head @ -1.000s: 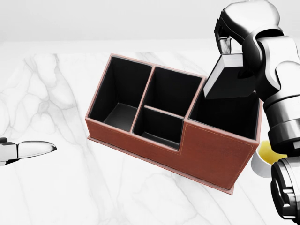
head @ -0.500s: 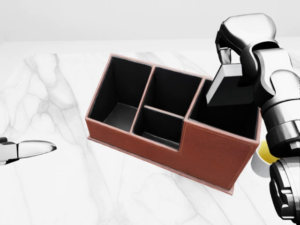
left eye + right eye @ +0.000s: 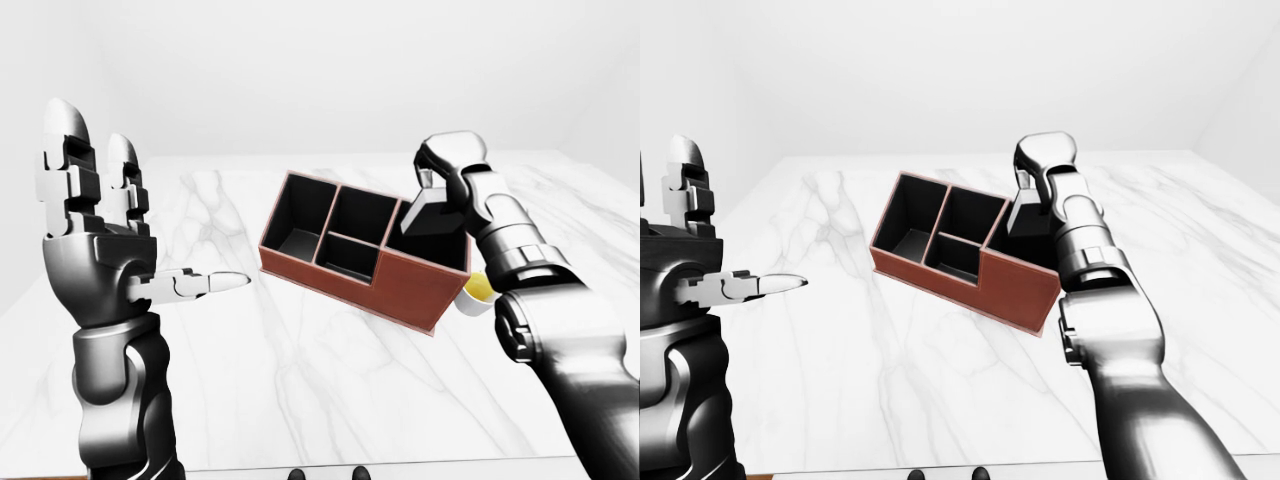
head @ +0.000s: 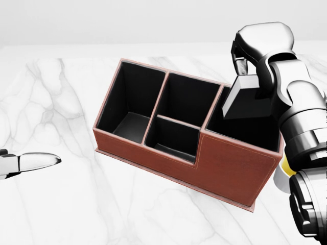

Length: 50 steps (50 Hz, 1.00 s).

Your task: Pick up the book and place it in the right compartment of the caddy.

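A brown leather caddy (image 4: 225, 163) with black-lined compartments sits tilted on the white marble table (image 4: 66, 204). My right hand (image 4: 249, 71) is shut on a dark grey book (image 4: 245, 102) and holds it tilted, its lower edge dipping into the caddy's right compartment (image 4: 250, 132). In the left-eye view the book (image 3: 432, 214) stands over the caddy's right end. My left hand (image 3: 100, 230) is open, raised at the left, far from the caddy; only a fingertip (image 4: 38, 162) shows in the head view.
A white cup with yellow contents (image 3: 478, 292) stands just right of the caddy, partly behind my right forearm. The table's near edge (image 3: 330, 466) runs along the bottom of the left-eye view.
My right hand has moved a little left and down, carrying the book lower into the right compartment. The left hand and the caddy have not moved.
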### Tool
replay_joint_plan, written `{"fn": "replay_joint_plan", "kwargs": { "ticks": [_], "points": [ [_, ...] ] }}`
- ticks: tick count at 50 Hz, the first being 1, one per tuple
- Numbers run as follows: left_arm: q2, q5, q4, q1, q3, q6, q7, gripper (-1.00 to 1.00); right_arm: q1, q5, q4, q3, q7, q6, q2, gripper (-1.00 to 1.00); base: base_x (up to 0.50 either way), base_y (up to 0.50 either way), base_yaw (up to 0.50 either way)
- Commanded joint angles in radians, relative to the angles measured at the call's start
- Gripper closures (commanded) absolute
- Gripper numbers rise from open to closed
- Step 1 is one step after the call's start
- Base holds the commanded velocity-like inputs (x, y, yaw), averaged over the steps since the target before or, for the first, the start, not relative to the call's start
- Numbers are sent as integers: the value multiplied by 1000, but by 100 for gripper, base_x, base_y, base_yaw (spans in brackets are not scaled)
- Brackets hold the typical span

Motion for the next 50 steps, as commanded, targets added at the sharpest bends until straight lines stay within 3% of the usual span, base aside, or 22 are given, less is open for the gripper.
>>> {"fn": "replay_joint_plan", "kwargs": {
  "ticks": [1,22,50],
  "points": [
    [-1,1,3,0,0,0,2,-100,-17,-22,36,6,-60,0,6,100,0,0,0],
    [-1,10,12,1,-2,0,2,-100,-12,-31,107,12,-138,2,23,100,0,0,0],
    [1,13,26,-4,0,0,9,-100,1,-44,150,10,-184,54,43,100,0,0,0]
  ]
}}
